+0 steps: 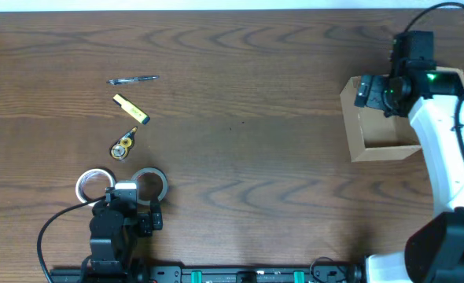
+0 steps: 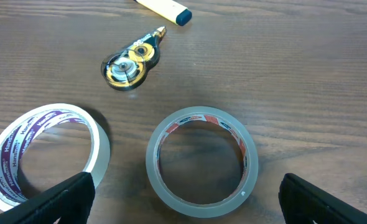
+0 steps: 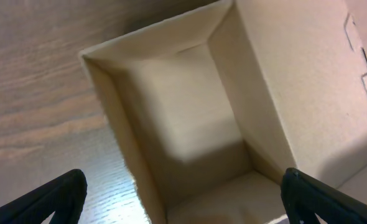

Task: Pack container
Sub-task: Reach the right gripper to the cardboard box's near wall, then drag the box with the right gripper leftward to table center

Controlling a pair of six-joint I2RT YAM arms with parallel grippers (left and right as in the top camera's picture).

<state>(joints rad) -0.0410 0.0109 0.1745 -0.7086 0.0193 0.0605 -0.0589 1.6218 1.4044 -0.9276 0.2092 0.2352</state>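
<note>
Hovering with jaws spread wide and empty, our left gripper [image 2: 190, 202] straddles the clear tape roll [image 2: 252, 158], likely waiting; the white tape roll [image 2: 99, 152] lies just beside it. Our right gripper [image 3: 183, 199], equally wide and holding nothing, hangs over the open container [image 3: 190, 124] at the right, well apart from the supplies, probably moving in to grip the container's edge. We see a dark wood-grain table [image 1: 255, 118] and almost nothing of the room.

Pen [image 1: 134, 79], yellow marker [image 1: 130, 109], clear tape roll [image 2: 199, 116], white tape roll [image 2: 100, 147]

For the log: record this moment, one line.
left fingers open over clear tape roll; right fingers open over empty cardboard box
</note>
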